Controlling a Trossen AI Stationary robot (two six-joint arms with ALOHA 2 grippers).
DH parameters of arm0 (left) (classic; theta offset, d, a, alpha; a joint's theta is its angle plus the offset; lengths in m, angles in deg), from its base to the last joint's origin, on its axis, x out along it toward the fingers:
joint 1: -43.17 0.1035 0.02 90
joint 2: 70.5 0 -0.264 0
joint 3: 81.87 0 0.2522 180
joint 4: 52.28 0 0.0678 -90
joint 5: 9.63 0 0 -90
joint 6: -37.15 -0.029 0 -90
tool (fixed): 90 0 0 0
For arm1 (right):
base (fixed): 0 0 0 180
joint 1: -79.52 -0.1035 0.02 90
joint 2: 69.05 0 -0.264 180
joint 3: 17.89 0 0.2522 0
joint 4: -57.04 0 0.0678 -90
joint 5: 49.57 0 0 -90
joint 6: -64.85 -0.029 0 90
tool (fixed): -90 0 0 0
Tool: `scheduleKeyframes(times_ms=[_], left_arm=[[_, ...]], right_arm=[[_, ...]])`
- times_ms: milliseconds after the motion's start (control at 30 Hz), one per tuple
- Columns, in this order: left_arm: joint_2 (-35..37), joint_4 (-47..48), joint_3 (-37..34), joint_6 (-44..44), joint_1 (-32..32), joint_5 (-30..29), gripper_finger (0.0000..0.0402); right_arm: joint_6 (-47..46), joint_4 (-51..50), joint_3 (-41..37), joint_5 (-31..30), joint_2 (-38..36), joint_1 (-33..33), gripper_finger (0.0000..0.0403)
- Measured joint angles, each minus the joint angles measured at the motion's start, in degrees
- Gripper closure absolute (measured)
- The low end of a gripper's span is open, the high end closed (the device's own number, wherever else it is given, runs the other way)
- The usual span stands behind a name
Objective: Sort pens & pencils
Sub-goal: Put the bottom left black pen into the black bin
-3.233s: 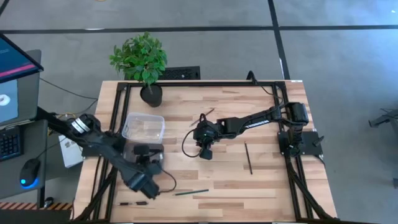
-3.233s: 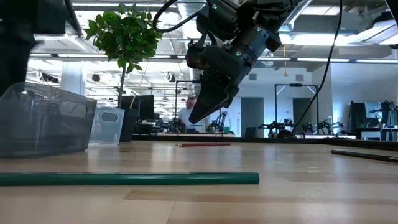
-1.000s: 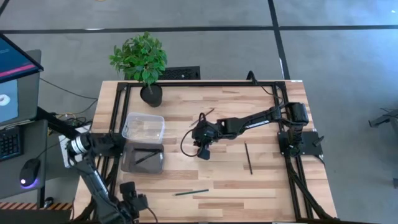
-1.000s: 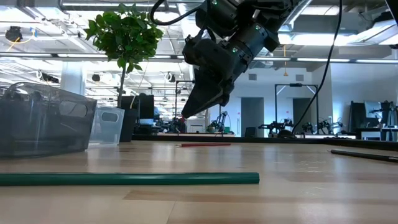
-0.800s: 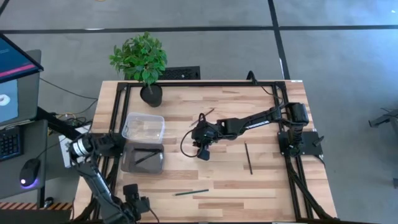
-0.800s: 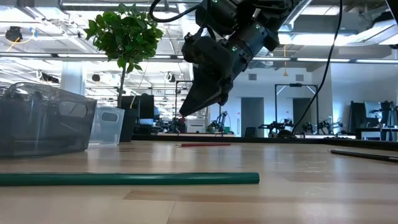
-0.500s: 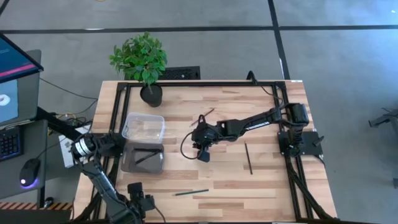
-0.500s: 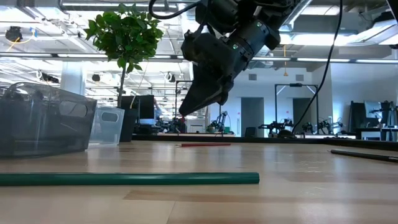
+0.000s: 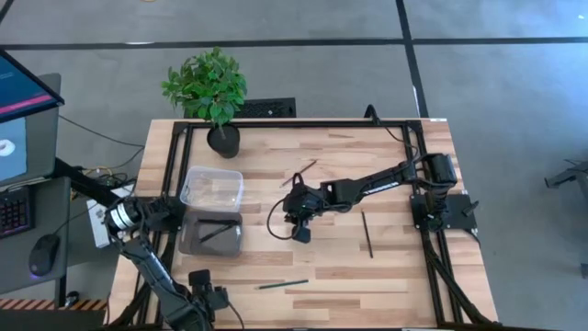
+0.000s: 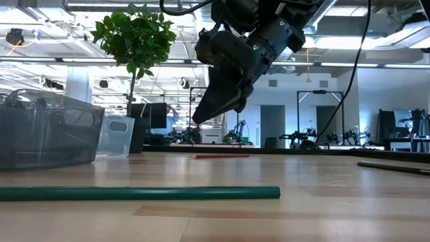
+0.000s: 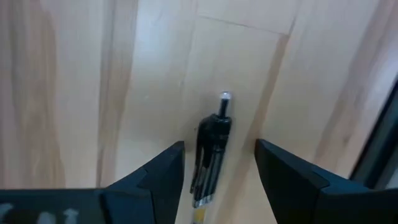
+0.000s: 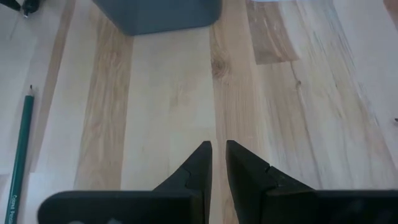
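Nearest the worktop's front edge, our left gripper point(image 11: 217, 168) hangs with fingers spread around a black pen point(image 11: 211, 149). One slim green pencil point(image 9: 283, 285) lies beside. At mid-worktop our right gripper point(image 12: 217, 163), fingers nearly together, holds nothing. Farther back sit two plastic bins point(image 9: 210, 210).

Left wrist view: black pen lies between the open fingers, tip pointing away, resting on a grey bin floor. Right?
Not quite. The black pen does lie between the open fingers of the left gripper, but on the bare wooden table, not on a bin floor, as the left wrist view shows.
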Motion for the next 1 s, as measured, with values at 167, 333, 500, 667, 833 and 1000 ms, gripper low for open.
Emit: scheduleKeyframes(times_ms=[167, 333, 500, 667, 833, 1000], left_arm=[[0.2, -2.1, -2.2, 0.4, 0.1, 1.4, 0.0213], [0.1, -2.3, -2.4, 0.4, 0.2, 1.5, 0.0251], [0.0, -2.1, -2.4, -0.4, 0.2, 0.9, 0.0324], [0.0, -1.2, -2.4, -2.4, 0.2, 0.4, 0.0369], [0.0, -1.0, -2.4, -5.1, 0.5, 0.4, 0.0369], [0.5, -0.3, -2.2, -5.9, 1.4, 0.7, 0.0361]], right_arm=[[0.0, 0.5, 0.0, 0.0, 0.0, 0.0, 0.0331], [0.1, 0.7, 0.0, 0.0, 0.0, 0.0, 0.0331], [0.2, 0.9, 0.0, 0.0, 0.0, 0.0, 0.0331], [0.5, 0.9, 0.0, 0.0, 0.0, 0.0, 0.0331], [0.5, 0.9, 0.0, 0.0, 0.0, 0.0, 0.0331], [0.6, 0.9, 0.0, 0.0, 0.0, 0.0, 0.0331]])
